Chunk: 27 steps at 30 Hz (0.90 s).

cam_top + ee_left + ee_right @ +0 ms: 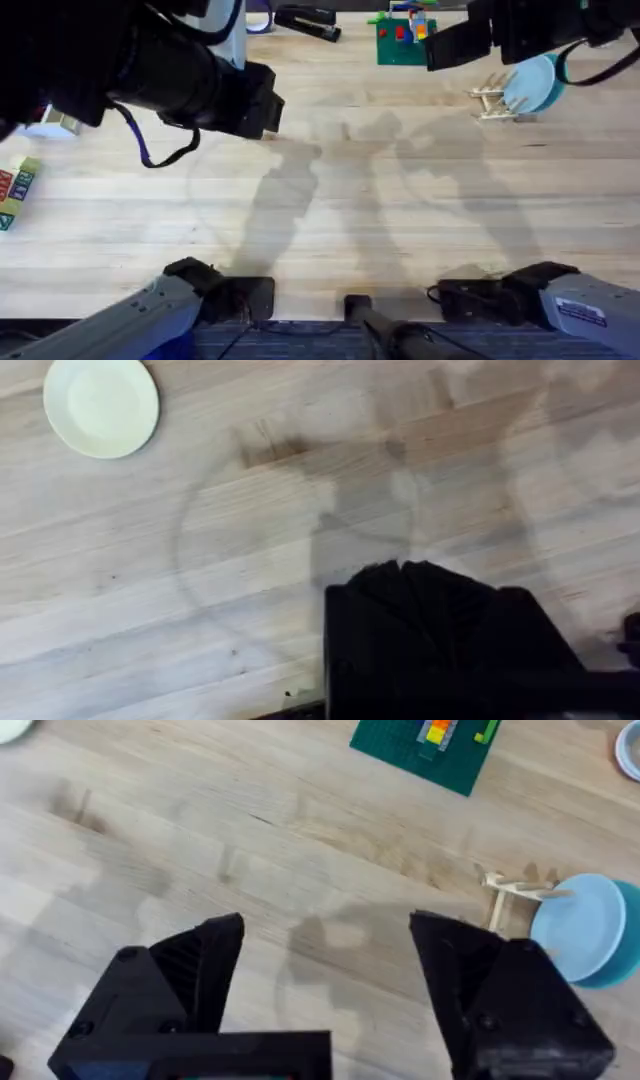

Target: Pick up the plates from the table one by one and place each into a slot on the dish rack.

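Overhead: blue plate in dish rack near table's far-right edge

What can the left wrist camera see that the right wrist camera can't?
Left wrist camera: most of the cream plate lying flat on the table, and the left tool with its fingers together.

Right wrist camera: the blue plate standing on edge in the rack, the green baseplate with bricks on it, and the right tool with its fingers wide apart and nothing between them.

Both: the same wooden table, with shadows across it.
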### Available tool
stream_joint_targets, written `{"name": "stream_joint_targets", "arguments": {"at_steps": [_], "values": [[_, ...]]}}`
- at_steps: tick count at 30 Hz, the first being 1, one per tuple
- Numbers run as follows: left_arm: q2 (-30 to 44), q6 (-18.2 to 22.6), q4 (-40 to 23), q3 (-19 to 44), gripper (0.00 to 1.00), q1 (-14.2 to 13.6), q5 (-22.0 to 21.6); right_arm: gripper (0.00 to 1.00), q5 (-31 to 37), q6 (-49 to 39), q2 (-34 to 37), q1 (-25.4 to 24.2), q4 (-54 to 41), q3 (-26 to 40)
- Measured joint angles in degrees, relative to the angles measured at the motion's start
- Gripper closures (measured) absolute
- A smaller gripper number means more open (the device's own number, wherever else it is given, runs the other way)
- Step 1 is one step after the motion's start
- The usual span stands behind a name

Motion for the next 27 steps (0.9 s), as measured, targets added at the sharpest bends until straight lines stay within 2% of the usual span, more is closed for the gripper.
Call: {"name": "stream_joint_targets", "arguments": {"at_steps": [4,9,14,20,27], "values": [[0.0,-1.94,0.0,0.0,0.959,2.2,0.32,0.009,0.0,0.0,0.01,0.0,0.02,0.0],[0.0,-2.23,0.04,0.0,0.959,9.11,3.6,0.009,-0.16,0.0,0.0,0.0,0.01,0.0],[0.0,0.56,0.2,0.0,0.959,16.09,9.33,0.007,-2.0,0.02,0.0,0.0,0.04,0.0],[-0.02,4.03,0.68,0.0,0.959,24.11,12.99,0.007,-3.19,0.02,0.0,0.04,0.37,0.0],[0.98,9.32,1.88,0.05,0.959,34.85,19.86,0.007,-3.63,0.02,0.0,0.04,0.37,0.0]]}}
